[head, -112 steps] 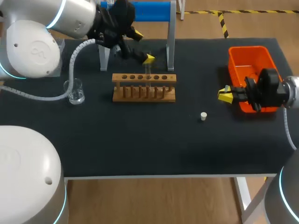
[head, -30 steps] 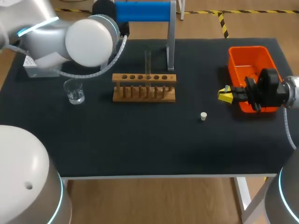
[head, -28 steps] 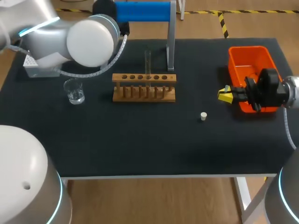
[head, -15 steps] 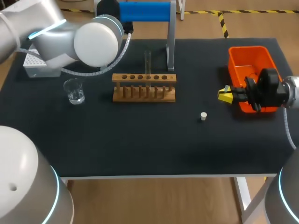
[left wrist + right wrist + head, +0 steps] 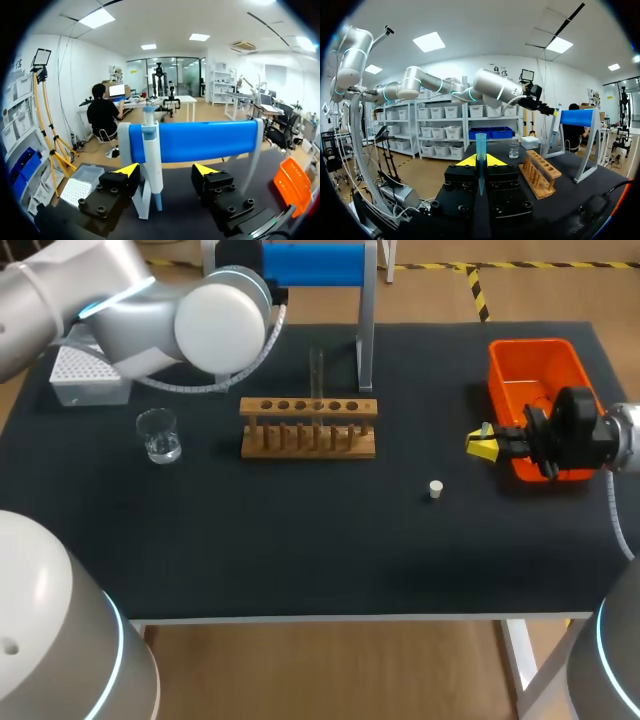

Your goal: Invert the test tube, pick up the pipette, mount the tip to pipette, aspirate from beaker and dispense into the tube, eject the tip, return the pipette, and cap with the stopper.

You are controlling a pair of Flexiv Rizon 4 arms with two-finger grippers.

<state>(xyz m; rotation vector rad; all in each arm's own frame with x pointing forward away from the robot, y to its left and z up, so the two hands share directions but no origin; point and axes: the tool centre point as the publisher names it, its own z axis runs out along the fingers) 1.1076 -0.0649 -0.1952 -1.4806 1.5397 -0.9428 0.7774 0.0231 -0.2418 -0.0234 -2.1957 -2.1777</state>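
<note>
Left gripper (image 5: 166, 172) is standing released, pipette (image 5: 150, 150) hanging on the rack (image 5: 210, 140) at its eleven o'clock. I am judging it light, rigid: grasp mid-body. Right gripper (image 5: 481, 161) is clamping a tip (image 5: 480, 144).

arms (image 5: 215, 325): silvery-white, cyan rings | grippers (image 5: 165, 171): black (screwed blocks), yellow tips | hose (image 5: 185, 387): white

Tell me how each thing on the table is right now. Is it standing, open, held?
Test tube: upright in the rack, uncapped.
Beaker: upright, open.
Stopper: loose on the table, apart from the tube.
Pipette: hanging on its stand, not held.
Left gripper: open, just short of the pipette.
Right gripper: shut on the tip.
</note>
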